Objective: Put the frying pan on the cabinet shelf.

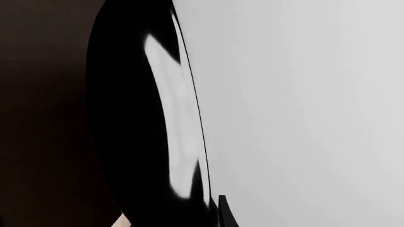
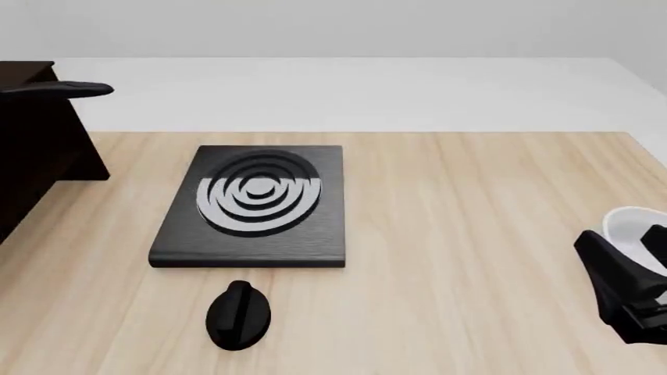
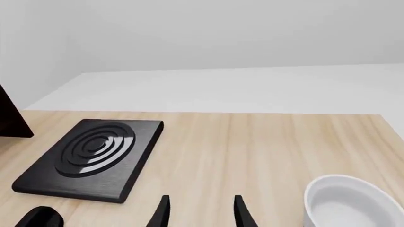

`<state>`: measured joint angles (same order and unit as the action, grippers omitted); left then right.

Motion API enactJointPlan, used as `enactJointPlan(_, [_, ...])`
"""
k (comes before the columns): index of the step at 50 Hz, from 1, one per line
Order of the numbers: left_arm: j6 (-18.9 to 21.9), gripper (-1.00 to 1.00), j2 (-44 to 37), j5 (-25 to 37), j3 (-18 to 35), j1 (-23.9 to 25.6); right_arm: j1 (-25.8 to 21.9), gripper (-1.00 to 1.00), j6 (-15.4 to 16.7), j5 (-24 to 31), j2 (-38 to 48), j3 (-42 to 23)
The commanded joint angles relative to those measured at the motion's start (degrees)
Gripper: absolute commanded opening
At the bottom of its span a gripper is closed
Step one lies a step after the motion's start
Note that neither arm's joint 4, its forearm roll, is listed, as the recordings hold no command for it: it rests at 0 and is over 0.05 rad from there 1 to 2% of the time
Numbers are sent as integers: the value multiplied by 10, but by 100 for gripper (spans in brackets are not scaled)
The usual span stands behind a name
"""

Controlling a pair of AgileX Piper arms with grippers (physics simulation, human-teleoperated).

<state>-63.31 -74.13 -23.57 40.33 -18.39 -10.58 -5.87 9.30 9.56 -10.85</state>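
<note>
The frying pan (image 1: 132, 118) fills the left wrist view edge-on, black with a pale glossy reflection. Its rim sits in my left gripper (image 1: 213, 210): one finger (image 1: 223, 212) lies against the rim and the other is hidden behind the pan. In the front view the frying pan (image 2: 65, 90) shows as a thin dark disc level with the top of the dark cabinet shelf (image 2: 26, 74), overhanging its right edge. The left arm is outside that view. My right gripper (image 3: 200, 213) is open and holds nothing, low over the table's right side (image 2: 625, 293).
A black square burner plate (image 2: 255, 207) with silver rings lies mid-table, with a black knob (image 2: 240, 314) in front of it. A white bowl (image 3: 350, 203) stands just right of the right gripper. The dark cabinet side (image 1: 38, 118) is close beside the pan.
</note>
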Motion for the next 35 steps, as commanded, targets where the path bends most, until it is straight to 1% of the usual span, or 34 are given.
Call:
enactJointPlan(1, [-3, -100, -21, -40, -6, -15, 0, 100, 0, -5, 4, 1])
enactJointPlan(7, [-6, -100, -26, -46, -12, -18, 0, 100, 1, -6, 4, 2])
enactJointPlan(8, [-14, -100, -29, -53, -17, -18, 0, 100, 1, -6, 4, 3])
enactJointPlan(14, [-15, -100, -31, -57, -23, -18, 0, 100, 1, -6, 3, 3])
enactJointPlan(17, [-31, -100, -38, -72, -31, -19, 0, 100, 1, -7, 4, 4])
enactJointPlan(25, [-22, -100, -49, -72, -26, -17, 0, 100, 3, -8, 2, 5])
enactJointPlan(28, [-30, -100, -55, -78, -27, -21, 0, 100, 2, -5, -1, 5])
enactJointPlan(35, [-21, -100, -46, -65, -23, -24, 0, 100, 1, 1, -4, 2])
